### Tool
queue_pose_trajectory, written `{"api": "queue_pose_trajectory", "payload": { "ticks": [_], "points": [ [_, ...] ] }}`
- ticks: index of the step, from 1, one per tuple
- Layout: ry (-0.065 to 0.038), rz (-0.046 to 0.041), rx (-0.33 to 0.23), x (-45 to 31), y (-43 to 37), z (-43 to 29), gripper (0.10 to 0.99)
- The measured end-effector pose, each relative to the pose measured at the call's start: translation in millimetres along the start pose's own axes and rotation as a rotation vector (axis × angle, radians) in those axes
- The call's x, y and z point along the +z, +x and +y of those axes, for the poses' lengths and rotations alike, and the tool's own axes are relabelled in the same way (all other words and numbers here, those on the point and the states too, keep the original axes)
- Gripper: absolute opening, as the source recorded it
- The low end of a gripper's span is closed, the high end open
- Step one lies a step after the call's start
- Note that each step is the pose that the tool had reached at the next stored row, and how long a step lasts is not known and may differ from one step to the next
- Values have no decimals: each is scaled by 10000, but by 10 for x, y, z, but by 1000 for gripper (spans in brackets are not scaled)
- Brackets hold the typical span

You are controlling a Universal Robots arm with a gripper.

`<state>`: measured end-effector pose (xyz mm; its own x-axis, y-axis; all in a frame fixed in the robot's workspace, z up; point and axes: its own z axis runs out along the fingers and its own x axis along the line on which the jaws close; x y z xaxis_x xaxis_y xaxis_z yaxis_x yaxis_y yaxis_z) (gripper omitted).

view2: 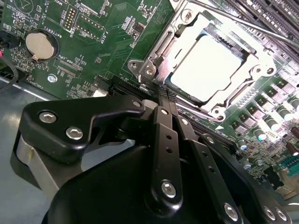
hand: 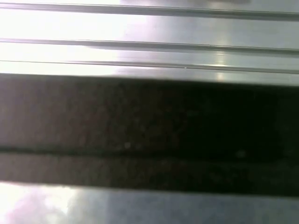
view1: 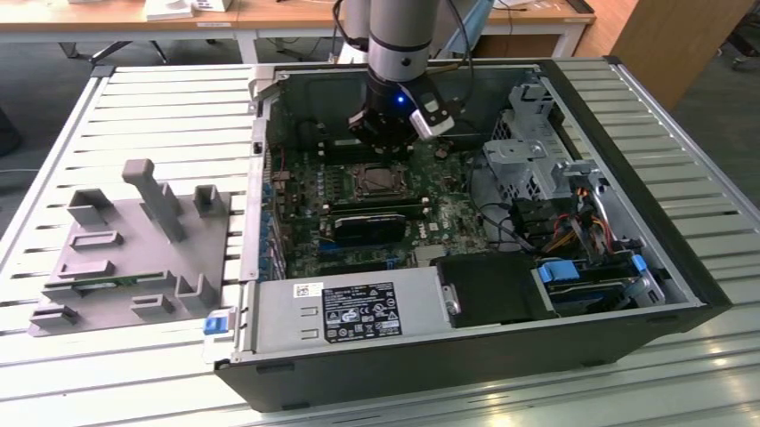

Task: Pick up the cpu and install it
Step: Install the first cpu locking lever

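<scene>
Already we see the cpu [view2: 211,68] seated flat in the socket [view2: 254,100] on the motherboard [view2: 112,28], inside the open case [view1: 665,258] on the desk [view1: 166,116]. Our claw [view2: 163,95] hangs just above, fingers [view2: 164,130] pressed together and empty, with the chip lying just beyond their tips.

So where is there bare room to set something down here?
The slatted table is bare between the grey fixture and the open computer case's wall, and at its front edge. Inside the case it is crowded, gripper beside the cpu.
</scene>
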<state>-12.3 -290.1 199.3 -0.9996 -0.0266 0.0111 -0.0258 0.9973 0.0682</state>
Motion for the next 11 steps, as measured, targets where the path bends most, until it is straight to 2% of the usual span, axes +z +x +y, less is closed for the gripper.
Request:
{"api": "queue_pose_trajectory", "payload": {
  "ticks": [11],
  "points": [
    [16,3,0,-17,1,0,106]
  ]
}}
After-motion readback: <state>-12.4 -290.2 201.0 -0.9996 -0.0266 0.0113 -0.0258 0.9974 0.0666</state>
